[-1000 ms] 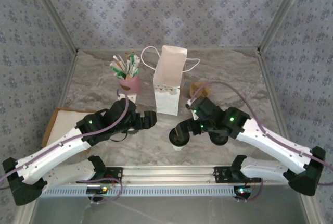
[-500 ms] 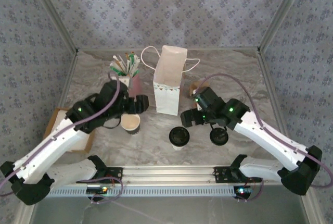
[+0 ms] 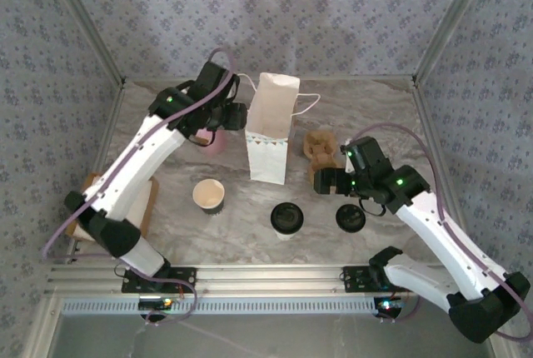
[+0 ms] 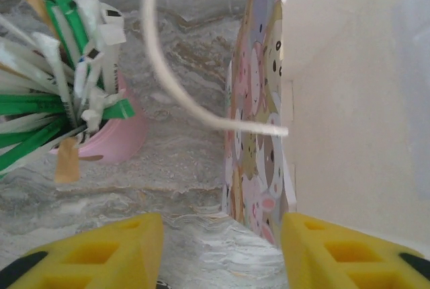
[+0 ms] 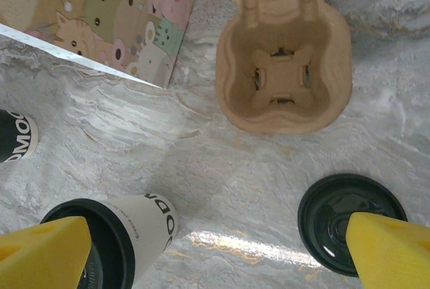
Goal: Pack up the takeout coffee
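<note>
A white paper bag (image 3: 271, 129) stands open at the table's middle. My left gripper (image 3: 231, 115) hovers at its left rim, between it and the pink cup of sachets (image 3: 213, 143). In the left wrist view that gripper (image 4: 222, 227) is open, its jaws astride the bag's patterned wall (image 4: 259, 134), touching nothing, under the string handle (image 4: 171, 87). An unlidded coffee cup (image 3: 208, 195) and a lidded cup (image 3: 287, 218) stand in front. My right gripper (image 3: 327, 181) (image 5: 215, 255) is open and empty between the lidded cup (image 5: 144, 225) and a loose black lid (image 5: 336, 218).
A brown pulp cup carrier (image 3: 321, 143) (image 5: 285, 67) lies right of the bag. The loose lid (image 3: 350, 219) sits at the front right. A flat cardboard piece (image 3: 90, 198) lies at the left edge. The pink cup (image 4: 114, 138) holds green and white sachets (image 4: 60, 87).
My left arm swung from the unlidded cup up to the bag's left rim, and its jaws narrowed. My right gripper drew back rightward from the lidded cup.
</note>
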Motion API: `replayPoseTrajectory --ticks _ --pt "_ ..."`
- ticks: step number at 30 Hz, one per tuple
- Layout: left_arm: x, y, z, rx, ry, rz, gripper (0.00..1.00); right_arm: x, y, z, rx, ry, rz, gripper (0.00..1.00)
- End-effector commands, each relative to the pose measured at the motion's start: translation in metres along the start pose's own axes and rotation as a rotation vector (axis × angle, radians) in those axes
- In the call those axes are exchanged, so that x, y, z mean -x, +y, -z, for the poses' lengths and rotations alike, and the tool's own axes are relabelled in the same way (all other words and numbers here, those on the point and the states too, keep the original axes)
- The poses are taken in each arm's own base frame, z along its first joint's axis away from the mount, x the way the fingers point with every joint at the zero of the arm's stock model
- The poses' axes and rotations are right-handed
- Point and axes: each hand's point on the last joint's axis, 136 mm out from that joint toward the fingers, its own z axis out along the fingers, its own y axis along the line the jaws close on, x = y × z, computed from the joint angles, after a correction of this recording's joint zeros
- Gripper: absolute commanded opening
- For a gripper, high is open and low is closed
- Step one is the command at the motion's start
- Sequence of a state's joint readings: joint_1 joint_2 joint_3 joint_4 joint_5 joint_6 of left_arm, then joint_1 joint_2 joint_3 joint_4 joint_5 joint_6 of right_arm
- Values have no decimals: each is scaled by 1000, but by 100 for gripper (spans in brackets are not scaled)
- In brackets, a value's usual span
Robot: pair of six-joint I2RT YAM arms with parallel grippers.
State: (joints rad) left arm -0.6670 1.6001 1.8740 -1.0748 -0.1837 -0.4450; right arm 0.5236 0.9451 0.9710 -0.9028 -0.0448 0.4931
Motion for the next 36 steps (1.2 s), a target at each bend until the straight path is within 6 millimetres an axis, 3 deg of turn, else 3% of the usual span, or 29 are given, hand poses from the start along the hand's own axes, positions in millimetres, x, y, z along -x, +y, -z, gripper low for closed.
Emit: replayPoseTrajectory --ticks 1,5,12,21,28,36 --pt "4 -19 5 -88 35 -22 47 -9 0 4 37 27 -11 100" --pt "8 -31 -9 -112 63 -18 44 -14 -4 5 48 35 -19 100" --pt "12 -25 -28 -48 86 -14 29 -20 -5 3 72 47 -36 100" --pt "5 -29 -44 -49 127 9 29 -23 -4 3 93 53 -38 100" --pt "2 -28 -40 -52 110 43 14 -23 -5 7 99 45 -40 100" --pt "0 -21 -25 -41 68 84 8 -21 -5 8 112 46 -48 100"
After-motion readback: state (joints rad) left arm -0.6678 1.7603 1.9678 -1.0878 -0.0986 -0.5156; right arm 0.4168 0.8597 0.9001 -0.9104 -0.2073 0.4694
